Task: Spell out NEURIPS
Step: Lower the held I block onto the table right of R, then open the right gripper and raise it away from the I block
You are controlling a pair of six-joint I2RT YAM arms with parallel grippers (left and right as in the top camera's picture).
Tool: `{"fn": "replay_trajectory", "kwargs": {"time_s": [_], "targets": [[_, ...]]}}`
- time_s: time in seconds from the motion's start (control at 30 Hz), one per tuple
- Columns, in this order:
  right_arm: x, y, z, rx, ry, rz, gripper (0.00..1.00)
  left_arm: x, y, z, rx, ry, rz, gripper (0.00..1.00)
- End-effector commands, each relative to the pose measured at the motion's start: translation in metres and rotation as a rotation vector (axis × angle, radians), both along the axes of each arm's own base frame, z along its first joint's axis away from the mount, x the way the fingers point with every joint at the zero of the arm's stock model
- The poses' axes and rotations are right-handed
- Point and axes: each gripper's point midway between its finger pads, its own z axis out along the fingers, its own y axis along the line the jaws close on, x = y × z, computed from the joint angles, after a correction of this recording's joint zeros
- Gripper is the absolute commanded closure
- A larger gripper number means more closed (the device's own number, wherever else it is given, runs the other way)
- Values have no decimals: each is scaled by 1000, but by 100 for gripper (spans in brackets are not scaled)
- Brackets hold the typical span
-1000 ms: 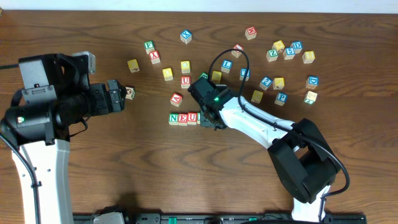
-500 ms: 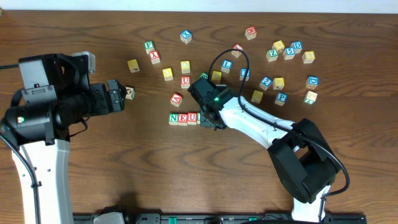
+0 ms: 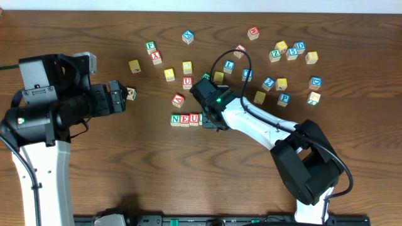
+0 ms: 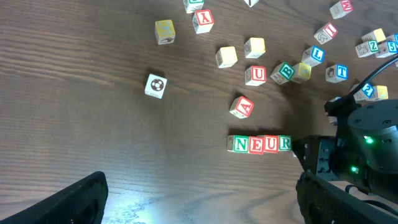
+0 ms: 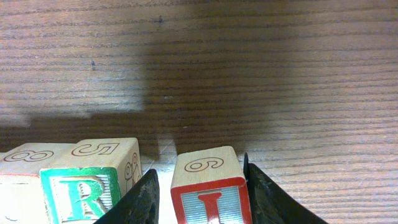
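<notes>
1. Overhead:
   - On the brown wooden worktop (image 3: 138, 169) three cubes touch in a row: N cube (image 3: 175, 119), E cube (image 3: 184, 119), U cube (image 3: 194, 118).
   - The right tool (image 3: 211, 123) sits at the row's right end and covers what lies there. How its jaws stand cannot be told from above.
   - The left tool (image 3: 120, 96) is well to the left of the row, with a picture cube (image 3: 130, 93) just off its tip.
   - Loose cubes (image 3: 187, 66) lie scattered beyond the row. Among them, well to the right, is the P cube (image 3: 284, 98) with its blue letter. The S is too small to pick out.

2. Left wrist:
   - The left tool is wide open and empty. Its dark fingers (image 4: 74, 202) show only at the bottom corners, with bare worktop between them.
   - Ahead, the row reads N, E, U and R cube (image 4: 285, 144), all four touching.
   - The right tool's black body is just beside the R end and hides anything past it.

3. Right wrist:
   - The I cube (image 5: 210, 186), a red letter in a red frame, stands upright between the right tool's fingers (image 5: 264, 199).
   - One finger is at the cube's outer side. A thin light gap shows between the other finger and the cube, so the tool is parted a little wider than the cube and is not clamping it.
   - The R cube, here showing a green letter, is just beside the I cube with a small gap between them.
   - The bottom edges of both cubes are cut off by the frame.
</notes>
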Motion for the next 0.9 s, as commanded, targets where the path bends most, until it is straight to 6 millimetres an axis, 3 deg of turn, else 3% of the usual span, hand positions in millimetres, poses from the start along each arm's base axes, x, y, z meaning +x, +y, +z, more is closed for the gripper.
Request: {"fn": "replay_trajectory", "kwargs": {"time_s": [0.0, 0.2, 0.87], "targets": [[-2, 0, -2, -6, 1, 2, 61, 0, 0, 7, 3, -21, -8, 5], [-2, 0, -2, -5, 1, -1, 66, 0, 0, 7, 4, -21, -8, 5], [5, 1, 0, 0, -29, -7, 62, 0, 0, 7, 4, -21, -8, 5]]}}
